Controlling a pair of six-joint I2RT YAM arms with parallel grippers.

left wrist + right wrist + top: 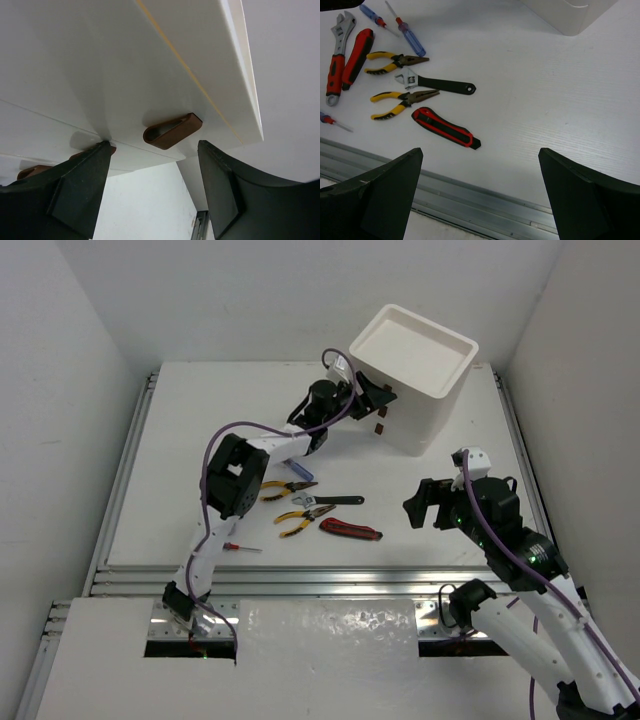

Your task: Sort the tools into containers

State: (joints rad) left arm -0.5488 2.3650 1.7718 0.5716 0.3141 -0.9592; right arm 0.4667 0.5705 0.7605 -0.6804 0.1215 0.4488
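The white drawer unit (415, 380) stands at the back right of the table. My left gripper (372, 398) is open against its front; in the left wrist view (152, 150) one dark red tab (172, 131) lies between the fingers, untouched. The tools lie mid-table: a red-and-black utility knife (445, 127), a black-handled wrench (437, 83), two yellow pliers (402, 100), a red-handled wrench (336, 65), a second knife (357, 55) and blue screwdrivers (410, 37). My right gripper (428, 505) is open and empty above the table, right of the knife (350, 530).
A small blue-handled screwdriver (240, 547) lies apart near the front left. A metal rail (485, 200) runs along the table's front edge. White walls close in the left, back and right sides.
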